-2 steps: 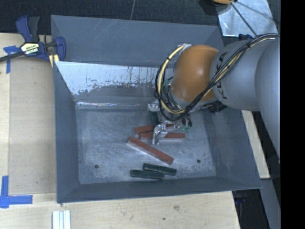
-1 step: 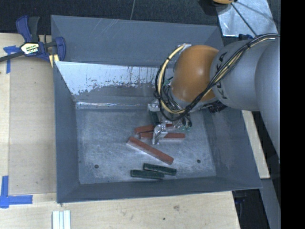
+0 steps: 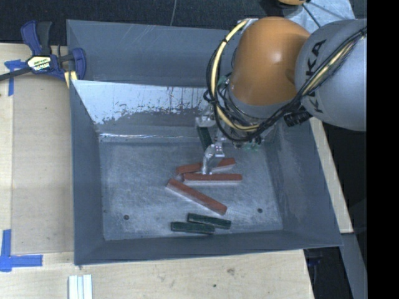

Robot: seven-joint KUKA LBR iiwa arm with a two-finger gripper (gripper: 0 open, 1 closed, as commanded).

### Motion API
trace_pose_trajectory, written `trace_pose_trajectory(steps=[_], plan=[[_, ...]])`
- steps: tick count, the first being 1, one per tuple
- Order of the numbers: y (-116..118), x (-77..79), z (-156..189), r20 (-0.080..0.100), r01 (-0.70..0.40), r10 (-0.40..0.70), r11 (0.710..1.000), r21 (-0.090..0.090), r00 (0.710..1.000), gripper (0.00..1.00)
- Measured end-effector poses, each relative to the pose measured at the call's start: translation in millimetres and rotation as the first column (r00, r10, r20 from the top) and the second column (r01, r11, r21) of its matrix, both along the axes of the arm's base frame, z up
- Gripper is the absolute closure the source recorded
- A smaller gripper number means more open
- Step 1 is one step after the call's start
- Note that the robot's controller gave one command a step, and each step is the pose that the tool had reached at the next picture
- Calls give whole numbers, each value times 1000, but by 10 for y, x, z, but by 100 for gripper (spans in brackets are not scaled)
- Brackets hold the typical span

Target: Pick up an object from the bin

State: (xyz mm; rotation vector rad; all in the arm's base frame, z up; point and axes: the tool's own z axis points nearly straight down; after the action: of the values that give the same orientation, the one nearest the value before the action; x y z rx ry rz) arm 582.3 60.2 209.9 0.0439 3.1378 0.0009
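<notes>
Jaws low at bin (image 3: pixel 87 167) centre, tips touching cluster of red-brown flat bars (image 3: pixel 212 177); apart or together, cannot tell. Bars likely light, stiff, smooth, lying flat: best gripped across narrow width, mid-length. 2 dark green bars (image 3: pixel 201 224) near front edge.

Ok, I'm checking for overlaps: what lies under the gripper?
A small heap of reddish-brown flat sticks lies mid-bin under the gripper. It hides part of the upper ones.
</notes>
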Motion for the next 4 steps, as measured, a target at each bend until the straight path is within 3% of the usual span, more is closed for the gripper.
trace_pose_trajectory(steps=[1,2,3,4], plan=[[0,-1,-2,0,0,0,1000,0,1000,100],[37,41,-203,4,-77,77,997,-1,997,100],[161,96,-451,-3,-130,130,992,-1,992,100],[56,121,-3,-3,83,-83,997,0,997,100]])
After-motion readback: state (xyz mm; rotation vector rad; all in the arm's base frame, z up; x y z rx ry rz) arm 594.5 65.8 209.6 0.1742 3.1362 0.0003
